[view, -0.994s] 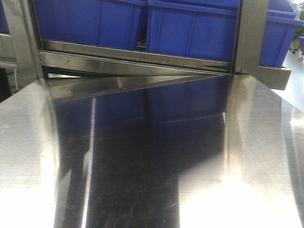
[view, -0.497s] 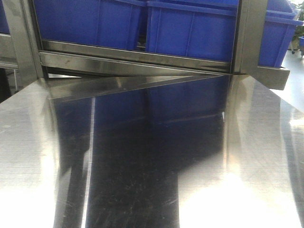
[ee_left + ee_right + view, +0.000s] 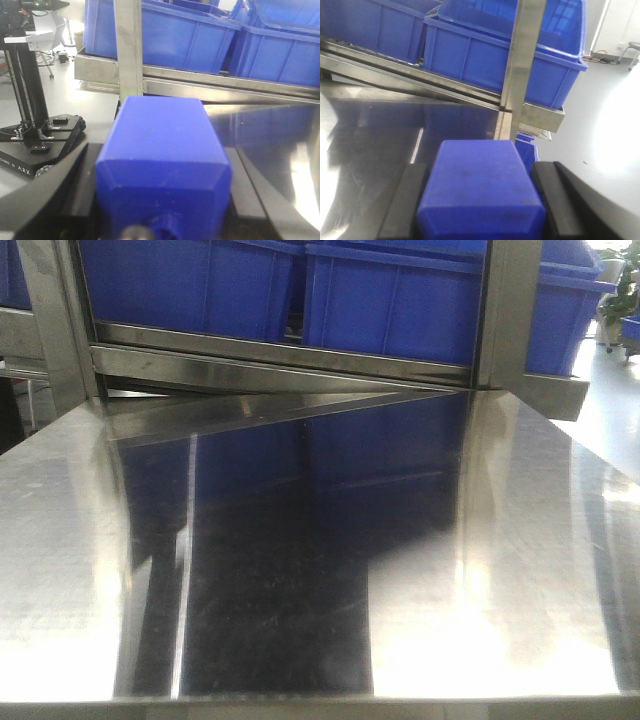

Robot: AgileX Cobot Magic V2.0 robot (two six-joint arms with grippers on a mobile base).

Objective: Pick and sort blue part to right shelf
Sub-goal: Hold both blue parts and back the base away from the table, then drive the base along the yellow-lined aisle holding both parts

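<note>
We are holding the blue part (image 3: 479, 182), pinched in the right hand (image 3: 480, 205), before the right shelf (image 3: 522, 70), left hand (image 3: 161, 210) pinching a knobbed block (image 3: 162, 145); next likely needs clearing a bin (image 3: 480, 57) rim.

The table (image 3: 300, 570) lies open across its whole top. At its far edge the right shelf (image 3: 280, 365) bars the way with a low front rail and upright posts (image 3: 505, 310); blue bins (image 3: 390, 300) fill the tier behind. Open floor (image 3: 605, 125) lies right of the end post.
</note>
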